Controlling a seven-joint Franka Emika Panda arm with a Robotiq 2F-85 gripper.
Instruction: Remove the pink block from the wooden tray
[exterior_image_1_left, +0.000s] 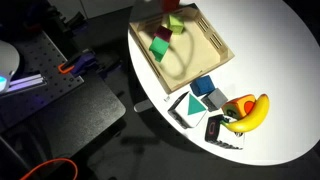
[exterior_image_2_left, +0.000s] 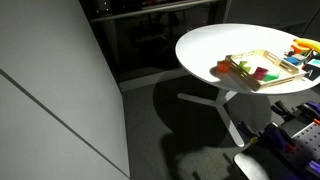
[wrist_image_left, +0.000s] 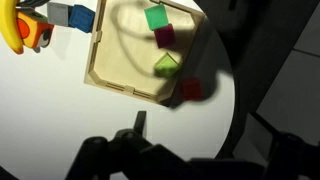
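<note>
The wooden tray (wrist_image_left: 112, 70) lies on the round white table and shows in both exterior views (exterior_image_1_left: 208, 38) (exterior_image_2_left: 243, 62). In the wrist view the pink block (wrist_image_left: 164, 37) sits inside the tray near its right rim. It lies between a dark green block (wrist_image_left: 156, 17) and a light green block (wrist_image_left: 167, 65). A red block (wrist_image_left: 190, 90) lies on the table just outside the tray's corner. My gripper (wrist_image_left: 205, 132) hangs above bare table, apart from the tray. It is dark and only one finger shows clearly. The jaws look spread and hold nothing.
A banana (exterior_image_1_left: 250, 112) (wrist_image_left: 10, 30), a blue block (exterior_image_1_left: 203, 86) (wrist_image_left: 80, 15) and other small toys lie beside the tray's far side. The table's curved edge (wrist_image_left: 232, 100) runs close behind the red block, with dark floor beyond.
</note>
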